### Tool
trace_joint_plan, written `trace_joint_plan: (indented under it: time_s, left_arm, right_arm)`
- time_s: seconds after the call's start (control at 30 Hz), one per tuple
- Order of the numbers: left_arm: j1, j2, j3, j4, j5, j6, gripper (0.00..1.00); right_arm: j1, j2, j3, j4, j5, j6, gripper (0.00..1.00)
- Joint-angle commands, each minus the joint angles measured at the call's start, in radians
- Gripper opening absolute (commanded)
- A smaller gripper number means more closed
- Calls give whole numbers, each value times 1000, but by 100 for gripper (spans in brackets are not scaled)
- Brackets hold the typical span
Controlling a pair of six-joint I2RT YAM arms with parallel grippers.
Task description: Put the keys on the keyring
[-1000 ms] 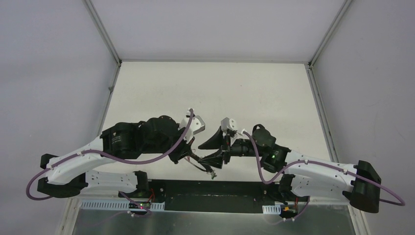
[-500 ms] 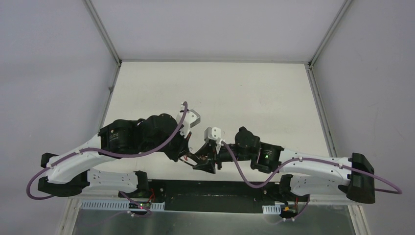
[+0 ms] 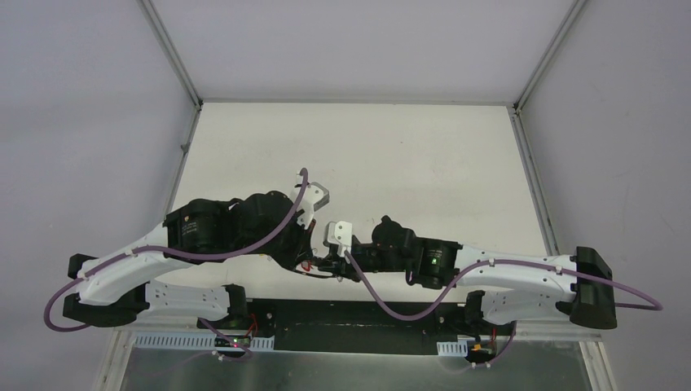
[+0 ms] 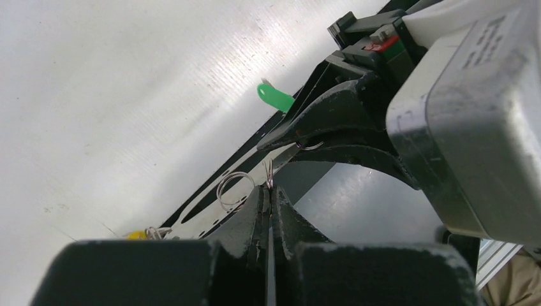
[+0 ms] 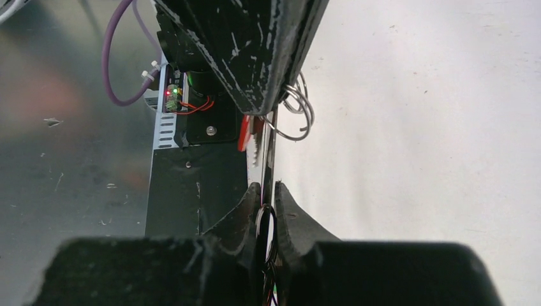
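Observation:
My left gripper (image 4: 268, 190) is shut on the keyring (image 4: 268, 172), a thin wire seen edge-on rising from its tips. A small wire loop (image 4: 231, 189) and a yellow tag (image 4: 135, 234) hang beside it. My right gripper (image 5: 268, 188) faces it tip to tip and is shut on a thin strip that runs from the left gripper's tips. A green tag (image 4: 275, 97) sticks out behind the right fingers. In the right wrist view a red tag (image 5: 245, 134) and grey wire loops (image 5: 300, 108) hang at the left gripper's tips (image 5: 271, 107). From above, both grippers (image 3: 324, 265) meet over the near table edge.
The white table (image 3: 367, 155) stretches away behind the grippers, walled by grey panels at left and right. A black base strip (image 3: 358, 314) and a metal shelf (image 3: 342, 371) lie just below the meeting point. Purple cables (image 3: 383, 301) loop around both arms.
The right arm has swung left and lower to meet the left gripper. Its jaws, wide apart a second ago, have closed. The left arm shifted slightly left.

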State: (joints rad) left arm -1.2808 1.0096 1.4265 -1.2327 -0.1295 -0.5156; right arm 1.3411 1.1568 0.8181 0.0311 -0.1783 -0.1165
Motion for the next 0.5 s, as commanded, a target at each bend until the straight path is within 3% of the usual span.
trace_joint_plan:
  time_s: [0.0,0.47]
  left_arm:
    - [8,-19,28,18,-30,-40,0]
    - [8,36,62,-54,-12,-88,0]
  right_arm:
    - [13,-14,55,-24,38,-35,0]
    - [50,31,140,-148,167,-60,0]
